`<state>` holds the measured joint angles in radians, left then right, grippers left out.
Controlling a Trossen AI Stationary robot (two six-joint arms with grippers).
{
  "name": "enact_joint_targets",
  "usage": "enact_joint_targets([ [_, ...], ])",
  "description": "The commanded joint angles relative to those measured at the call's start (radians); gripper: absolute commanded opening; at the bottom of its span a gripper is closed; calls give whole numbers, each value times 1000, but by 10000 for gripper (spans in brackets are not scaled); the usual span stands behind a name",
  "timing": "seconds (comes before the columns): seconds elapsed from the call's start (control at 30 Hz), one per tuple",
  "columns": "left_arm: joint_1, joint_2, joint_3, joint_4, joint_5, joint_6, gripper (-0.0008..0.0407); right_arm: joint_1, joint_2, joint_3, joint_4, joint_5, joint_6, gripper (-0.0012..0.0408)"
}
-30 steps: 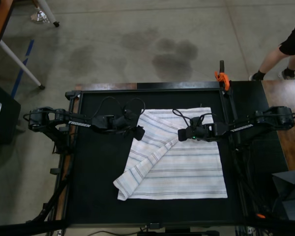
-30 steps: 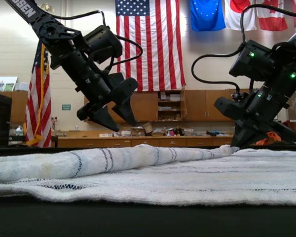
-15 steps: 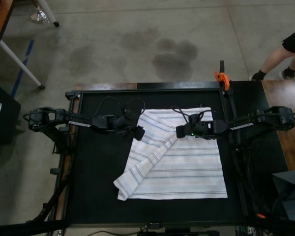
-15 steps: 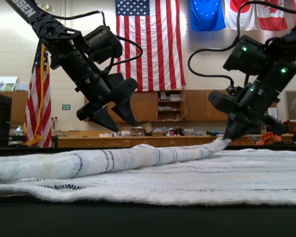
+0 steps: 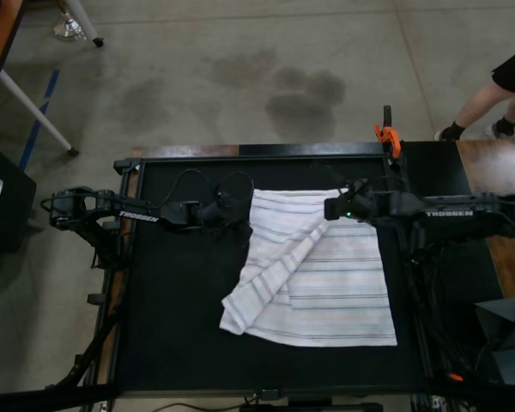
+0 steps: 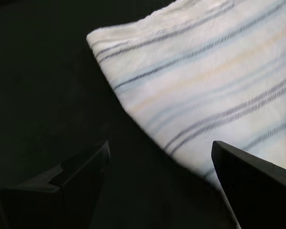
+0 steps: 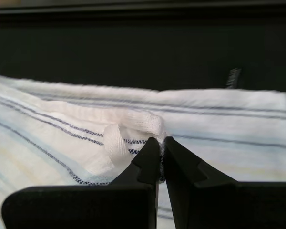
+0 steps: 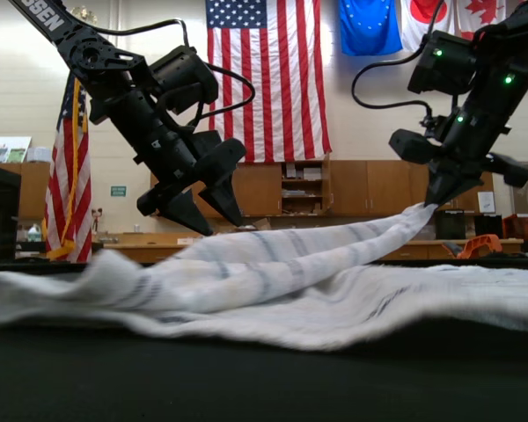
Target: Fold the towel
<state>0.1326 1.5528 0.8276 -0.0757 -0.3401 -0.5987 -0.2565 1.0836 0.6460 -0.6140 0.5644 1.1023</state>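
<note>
Pinching towel [image 7: 62,129], right pincer [image 7: 160,143], seemingly lifted exterior-side

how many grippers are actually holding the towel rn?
1. The right gripper is shut on a bunched bit of the towel and lifts it, as the exterior view shows. The left gripper hangs open above the towel's edge, touching nothing.

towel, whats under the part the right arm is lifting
Under the raised fold of the towel, pinched in the right gripper, lies more of the same towel, flat on the black table. Whatever sits beneath that flat layer is covered.
</note>
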Motion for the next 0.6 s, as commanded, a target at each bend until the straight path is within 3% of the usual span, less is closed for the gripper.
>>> enact_joint_targets([
  [0.0, 0, 0, 0, 0, 4, 0, 297, -21, -19, -14, 1, -2, -10, 0],
  [0.57, 0, 1, 0, -2, 26, 0, 297, -163, 23, -85, -6, 6, -46, 0],
])
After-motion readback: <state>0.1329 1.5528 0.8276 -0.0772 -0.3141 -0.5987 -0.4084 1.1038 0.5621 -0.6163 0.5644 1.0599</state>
